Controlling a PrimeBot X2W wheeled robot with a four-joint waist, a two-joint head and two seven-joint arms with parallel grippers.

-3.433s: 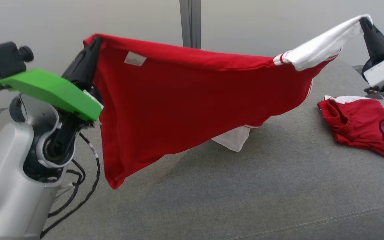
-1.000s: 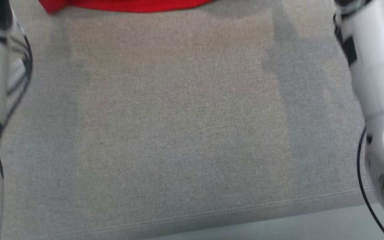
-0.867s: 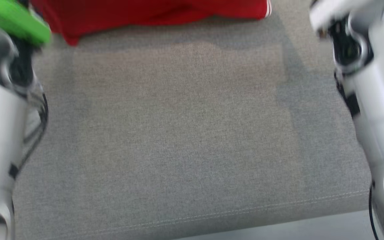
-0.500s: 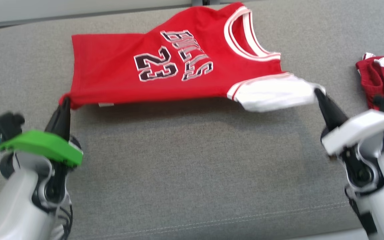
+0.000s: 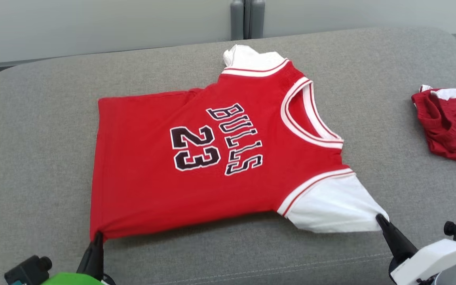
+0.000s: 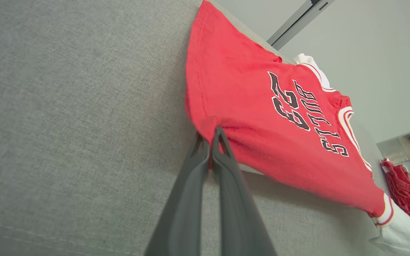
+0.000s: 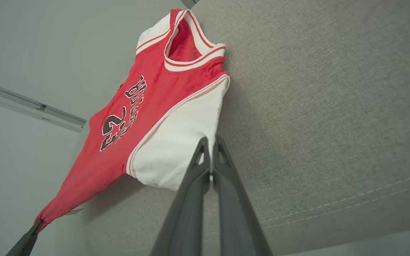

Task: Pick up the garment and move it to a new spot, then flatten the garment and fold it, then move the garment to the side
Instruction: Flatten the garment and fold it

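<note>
The garment (image 5: 141, 190) is a red jersey with white sleeves and the print "BULLS 23". It lies spread, print up, on the grey cushion (image 5: 34, 118), neck to the right. My left gripper (image 5: 98, 236) is shut on the near hem corner, seen close in the left wrist view (image 6: 210, 133) with the garment (image 6: 247, 106) stretching away from it. My right gripper (image 5: 380, 218) is shut on the tip of the near white sleeve, as in the right wrist view (image 7: 210, 142). The near edge of the garment (image 7: 155, 106) hangs slightly above the cushion between the two grips.
A second red and white piece of clothing (image 5: 449, 122) lies bunched at the cushion's right edge. The cushion's front seam (image 5: 291, 267) runs just before the grippers. A pale wall with a grey post (image 5: 247, 18) stands behind.
The garment hung stretched in the air between both grippers; now it lies spread on the cushion, print up. The head camera has swung down and back up meanwhile. Both grips have held.
</note>
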